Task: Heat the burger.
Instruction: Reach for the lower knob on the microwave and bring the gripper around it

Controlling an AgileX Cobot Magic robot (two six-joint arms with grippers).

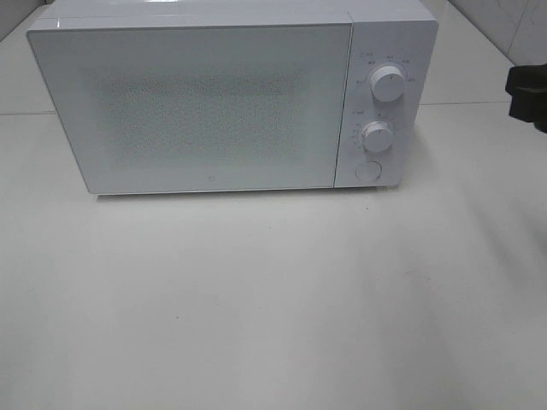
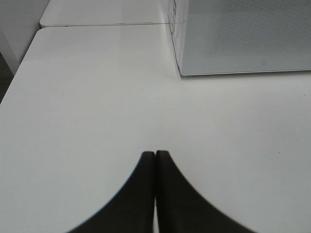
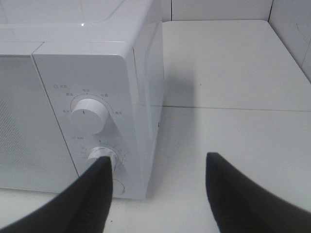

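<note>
The burger is hidden or out of view in every frame. A white microwave (image 1: 214, 102) stands at the back of the table with its door shut. It has an upper knob (image 1: 389, 85), a lower knob (image 1: 377, 135) and a round button (image 1: 368, 170). My right gripper (image 3: 158, 167) is open and empty, to the right of the microwave's control panel (image 3: 92, 116). Only a dark part of the right arm (image 1: 530, 94) shows in the high view. My left gripper (image 2: 155, 158) is shut and empty, low over the table left of the microwave (image 2: 243, 34).
A white table (image 1: 273, 299) spreads in front of the microwave. A seam (image 3: 233, 108) between two tabletops runs behind the microwave's right side. The table's left edge (image 2: 19, 73) shows in the left wrist view. A tiled wall (image 1: 504, 26) is at the back right.
</note>
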